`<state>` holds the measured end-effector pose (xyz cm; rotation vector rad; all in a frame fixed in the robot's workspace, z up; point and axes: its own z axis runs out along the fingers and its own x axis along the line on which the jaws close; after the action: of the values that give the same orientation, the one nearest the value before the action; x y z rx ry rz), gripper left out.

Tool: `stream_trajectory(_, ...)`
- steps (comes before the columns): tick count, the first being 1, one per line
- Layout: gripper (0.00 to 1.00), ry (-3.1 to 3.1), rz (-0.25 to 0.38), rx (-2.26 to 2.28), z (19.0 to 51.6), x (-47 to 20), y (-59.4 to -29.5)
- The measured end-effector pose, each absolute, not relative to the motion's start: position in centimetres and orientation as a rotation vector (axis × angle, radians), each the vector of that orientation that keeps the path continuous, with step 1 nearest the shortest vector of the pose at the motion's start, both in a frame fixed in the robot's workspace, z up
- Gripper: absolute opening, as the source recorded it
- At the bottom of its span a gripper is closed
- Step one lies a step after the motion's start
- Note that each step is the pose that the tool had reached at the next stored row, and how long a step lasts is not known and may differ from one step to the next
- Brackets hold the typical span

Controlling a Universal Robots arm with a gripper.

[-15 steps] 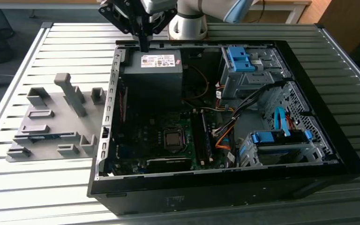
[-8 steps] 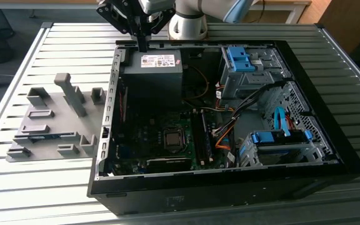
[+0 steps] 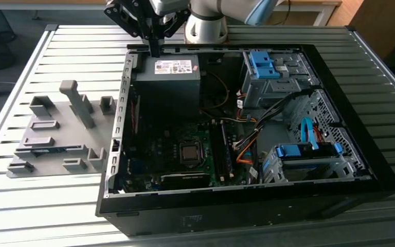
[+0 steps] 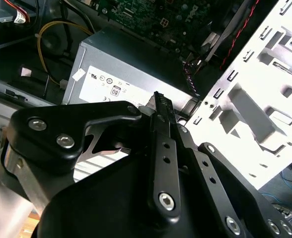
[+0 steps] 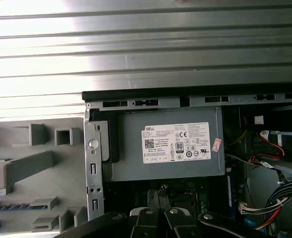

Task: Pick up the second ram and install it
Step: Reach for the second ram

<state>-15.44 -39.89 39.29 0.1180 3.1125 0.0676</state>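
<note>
Black pincer (image 3: 155,52) closed, empty, near power supply (image 3: 166,82), exterior view shows second ram (image 3: 49,151) in grey fixture (image 3: 70,135)

**Q:** Which colours mark the bench and what stands on it?

**A:** Table (image 3: 47,216): silver-grey, ribbed in parallel slats. Computer case (image 3: 252,218): black. Holder plate (image 3: 53,110): plain mid-grey. Memory stick (image 3: 47,151) on the plate: blue-green.

**Q:** And inside the case?

**A:** Power supply (image 3: 166,87): grey, with a white label (image 3: 173,66) printed in black and a small pink sticker (image 5: 216,144). Circuit board (image 3: 153,149): dark green. Drive latches (image 3: 261,64): bright blue. Cables (image 3: 242,149): orange, yellow and red.

**Q:** The robot?

**A:** Gripper (image 3: 154,51): black, with silver screw heads in the second wrist view. Arm (image 3: 204,23): pale grey with a light-blue cap.
</note>
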Motion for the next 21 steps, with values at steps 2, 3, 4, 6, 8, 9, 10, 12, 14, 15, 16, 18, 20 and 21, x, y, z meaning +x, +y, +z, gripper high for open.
stream_trajectory(2,0.11,3.112,0.068,0.118,39.29,-15.51,-39.89)
stream_trajectory(3,0.11,3.113,0.068,0.118,39.29,-15.54,-39.89)
stream_trajectory(4,0.11,3.112,0.068,0.118,39.29,-15.57,-39.89)
stream_trajectory(6,0.11,3.112,0.068,0.118,39.28,-15.63,-39.89)
stream_trajectory(8,0.11,3.113,0.068,0.118,39.29,-15.7,-39.89)
stream_trajectory(9,0.11,3.113,0.068,0.118,39.28,-15.73,-39.89)
stream_trajectory(10,0.11,3.112,0.068,0.118,39.28,-15.76,-39.89)
stream_trajectory(12,0.11,3.112,0.068,0.118,39.28,-15.83,-39.89)
stream_trajectory(14,0.11,3.112,0.068,0.118,39.28,-15.9,-39.89)
stream_trajectory(15,0.11,3.112,0.068,0.118,39.28,-15.93,-39.89)
stream_trajectory(16,0.11,3.112,0.068,0.118,39.28,-15.96,-39.89)
stream_trajectory(18,0.11,3.112,0.068,0.118,39.28,-16.02,-39.89)
stream_trajectory(20,0.11,3.112,0.068,0.118,39.27,-16.1,-39.89)
stream_trajectory(21,0.11,3.112,0.068,0.118,39.26,-16.14,-39.89)
